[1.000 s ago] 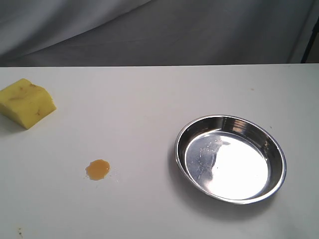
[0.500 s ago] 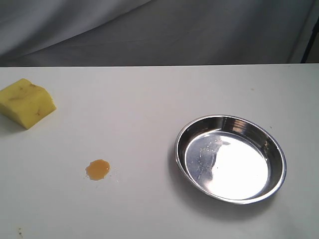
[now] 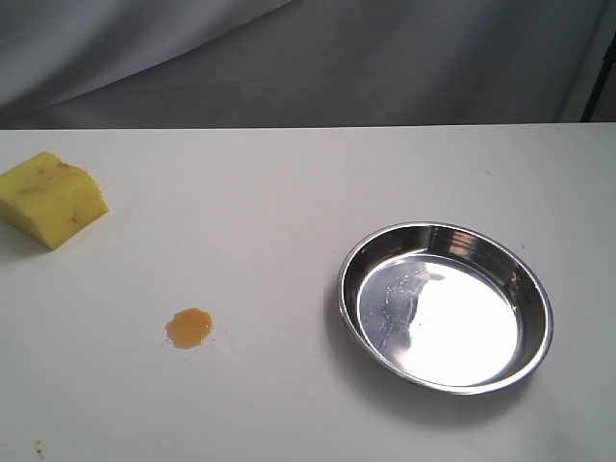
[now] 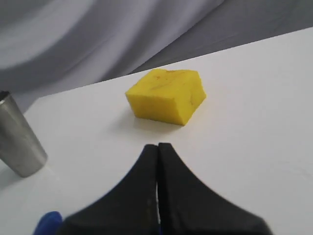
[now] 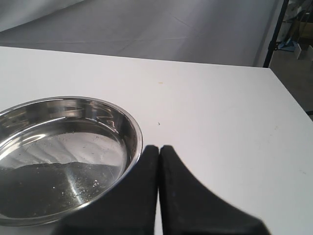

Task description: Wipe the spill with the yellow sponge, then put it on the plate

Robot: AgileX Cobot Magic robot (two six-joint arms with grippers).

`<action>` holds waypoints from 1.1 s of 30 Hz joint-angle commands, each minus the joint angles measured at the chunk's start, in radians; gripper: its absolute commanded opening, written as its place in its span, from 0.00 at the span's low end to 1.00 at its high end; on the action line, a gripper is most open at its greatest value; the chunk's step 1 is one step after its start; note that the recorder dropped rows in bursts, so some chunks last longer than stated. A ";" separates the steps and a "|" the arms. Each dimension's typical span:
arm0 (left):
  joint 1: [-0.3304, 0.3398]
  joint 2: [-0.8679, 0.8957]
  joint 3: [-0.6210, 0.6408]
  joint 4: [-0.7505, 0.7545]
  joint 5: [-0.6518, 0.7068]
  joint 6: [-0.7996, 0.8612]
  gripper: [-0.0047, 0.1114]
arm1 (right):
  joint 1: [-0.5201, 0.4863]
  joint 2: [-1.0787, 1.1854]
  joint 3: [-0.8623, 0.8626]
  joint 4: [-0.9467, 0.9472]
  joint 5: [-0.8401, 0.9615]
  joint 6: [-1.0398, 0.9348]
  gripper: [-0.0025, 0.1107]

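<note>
The yellow sponge (image 3: pixel 50 198) lies at the far left of the white table; the left wrist view shows the sponge (image 4: pixel 166 95) a short way ahead of my left gripper (image 4: pixel 158 146), which is shut on nothing. A small amber spill (image 3: pixel 189 327) sits on the table toward the front left. The steel plate (image 3: pixel 535 289) rests empty at the right. In the right wrist view my right gripper (image 5: pixel 159 147) is shut and empty, next to the rim of the plate (image 5: pixel 132 125). Neither gripper appears in the exterior view.
A grey metal cup (image 4: pixel 17 137) stands near the table's edge beside the sponge in the left wrist view. A grey cloth backdrop (image 3: pixel 308 58) hangs behind the table. The table's right edge (image 5: pixel 288 98) shows in the right wrist view.
</note>
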 commanded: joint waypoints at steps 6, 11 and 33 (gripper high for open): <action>0.003 -0.003 0.005 -0.135 -0.398 -0.006 0.04 | 0.001 -0.004 0.004 0.004 -0.001 -0.002 0.02; 0.003 -0.003 0.005 -0.204 -0.643 -0.016 0.04 | 0.001 -0.004 0.004 0.004 -0.001 -0.002 0.02; 0.003 0.048 -0.148 -0.731 -1.019 0.138 0.04 | 0.001 -0.004 0.004 0.004 -0.001 -0.002 0.02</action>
